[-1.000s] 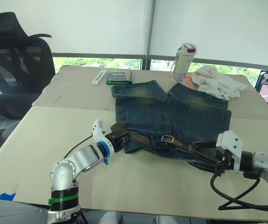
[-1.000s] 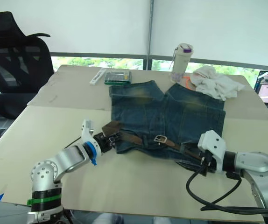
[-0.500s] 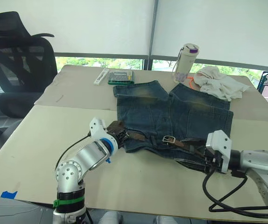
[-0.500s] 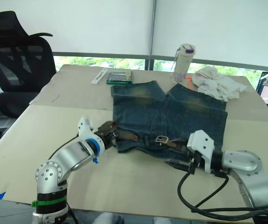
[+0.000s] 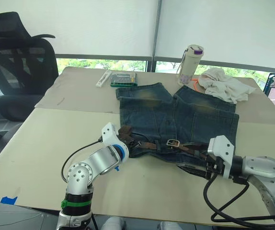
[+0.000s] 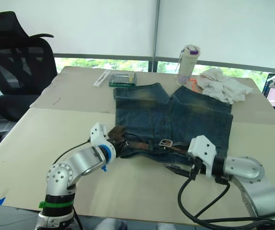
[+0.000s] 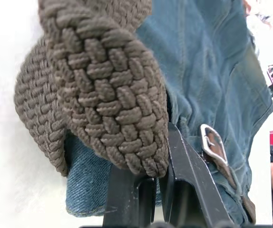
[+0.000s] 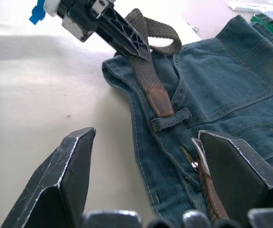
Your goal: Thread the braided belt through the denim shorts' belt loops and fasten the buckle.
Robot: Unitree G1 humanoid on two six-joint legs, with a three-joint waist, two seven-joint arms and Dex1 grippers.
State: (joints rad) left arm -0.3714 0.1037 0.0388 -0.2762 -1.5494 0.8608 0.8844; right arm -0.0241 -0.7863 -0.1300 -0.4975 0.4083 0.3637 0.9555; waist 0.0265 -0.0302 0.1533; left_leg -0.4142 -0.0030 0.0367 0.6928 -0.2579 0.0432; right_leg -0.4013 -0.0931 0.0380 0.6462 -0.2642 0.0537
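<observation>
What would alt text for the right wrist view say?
The left gripper pinches a looped braided belt at the waistband of denim shorts, its leather tip at a belt loop. The right gripper hangs open nearby.

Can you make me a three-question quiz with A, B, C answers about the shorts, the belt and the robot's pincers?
1. Where is the bottle?
A. behind the shorts
B. on the chair
C. in a pincer

2. What colour is the belt?
A. red
B. brown
C. white

3. How is the right pincer?
A. shut on the cloth
B. shut on the bottle
C. open

Answers:
1 A, it stands on the table past the far edge of the shorts.
2 B, the woven strap is dark brown.
3 C, its two fingers stand wide apart in its wrist view, with the shorts and belt in view between them.
</observation>
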